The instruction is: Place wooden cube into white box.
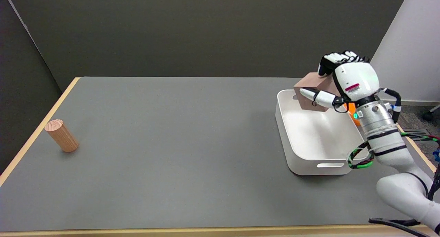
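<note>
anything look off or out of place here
Nothing spilled or damaged. The right hand holds the wooden cube slightly tilted over the white box; an orange thing peeks out behind the box.

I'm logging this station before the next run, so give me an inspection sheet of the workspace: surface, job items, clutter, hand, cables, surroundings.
Surface: grey table with a wooden edge, no spills seen.
Job's things: wooden cube held in the air over the far end of the white box; the box's inside shows nothing in it.
Clutter: wooden cylinder tilted near the table's left edge; an orange thing beyond the box's right wall, mostly hidden by the arm.
Hand: right hand grips the cube, thumb across its near face.
Cables: green and black loop at the forearm, hanging over the box's near right corner; black cable at the table's near right edge.
Surroundings: dark back wall, light panel at right.
</note>
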Controlling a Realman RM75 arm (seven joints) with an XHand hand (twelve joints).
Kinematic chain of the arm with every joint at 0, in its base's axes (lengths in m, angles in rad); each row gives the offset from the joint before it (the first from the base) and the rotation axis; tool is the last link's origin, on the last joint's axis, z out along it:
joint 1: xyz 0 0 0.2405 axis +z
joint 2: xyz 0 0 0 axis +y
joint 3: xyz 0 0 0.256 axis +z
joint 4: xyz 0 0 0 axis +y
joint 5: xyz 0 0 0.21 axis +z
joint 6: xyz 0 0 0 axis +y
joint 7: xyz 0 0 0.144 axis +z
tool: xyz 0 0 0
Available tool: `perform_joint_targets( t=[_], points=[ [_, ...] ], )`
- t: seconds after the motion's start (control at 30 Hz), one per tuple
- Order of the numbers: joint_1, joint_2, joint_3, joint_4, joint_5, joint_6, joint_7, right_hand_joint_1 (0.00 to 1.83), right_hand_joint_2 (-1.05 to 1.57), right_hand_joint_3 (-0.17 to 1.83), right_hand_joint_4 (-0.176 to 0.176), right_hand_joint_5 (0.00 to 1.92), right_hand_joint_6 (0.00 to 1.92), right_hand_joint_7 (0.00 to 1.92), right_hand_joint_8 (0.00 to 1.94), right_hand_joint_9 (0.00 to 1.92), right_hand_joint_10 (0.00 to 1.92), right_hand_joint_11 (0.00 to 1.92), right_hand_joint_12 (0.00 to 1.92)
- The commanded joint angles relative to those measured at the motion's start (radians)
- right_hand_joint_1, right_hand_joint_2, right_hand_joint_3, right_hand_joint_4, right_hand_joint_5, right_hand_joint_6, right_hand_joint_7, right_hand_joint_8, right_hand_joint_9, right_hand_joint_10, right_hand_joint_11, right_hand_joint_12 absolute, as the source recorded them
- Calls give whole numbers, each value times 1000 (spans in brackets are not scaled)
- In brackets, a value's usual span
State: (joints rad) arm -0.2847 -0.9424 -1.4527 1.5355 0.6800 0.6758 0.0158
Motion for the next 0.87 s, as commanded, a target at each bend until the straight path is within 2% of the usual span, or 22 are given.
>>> perform_joint_targets(
  t=[0.03,0.07,0.13,0.23,0.3,0.37,0.5,0.6,0.63,0.7,0.77,0.87],
  points=[
    [-26,15,-129,-97,309,142,-9,695,760,867,17,474,1002,795,1208,724,1340,376,1523],
    [-21,15,-134,-102,316,160,-9,626,756,859,20,413,816,707,972,645,1252,338,1497],
    [-12,15,-141,-110,327,186,-9,492,714,944,20,348,649,590,706,516,1069,205,1349],
    [3,15,-145,-114,352,202,-9,424,688,849,17,265,477,368,425,206,762,-1,853],
    [16,15,-145,-102,362,209,-6,400,632,955,16,226,491,265,407,124,684,-1,739],
    [29,16,-146,-86,363,212,-1,389,627,955,16,199,472,199,353,48,635,-1,608],
    [70,24,-146,-40,367,214,2,377,622,949,17,171,451,136,312,10,526,-1,553],
    [100,25,-156,5,405,234,2,401,694,791,17,194,370,139,241,-1,512,-1,560],
    [107,25,-161,14,423,242,2,401,694,791,16,190,366,134,239,-1,501,-1,560],
    [117,27,-172,25,455,259,3,386,630,912,13,148,415,90,275,0,431,-1,551],
    [122,28,-182,31,475,274,4,380,626,925,12,138,415,81,272,-1,414,-1,551],
    [122,28,-198,32,496,309,39,387,697,792,12,158,341,85,231,-1,429,-1,550]
  ],
)
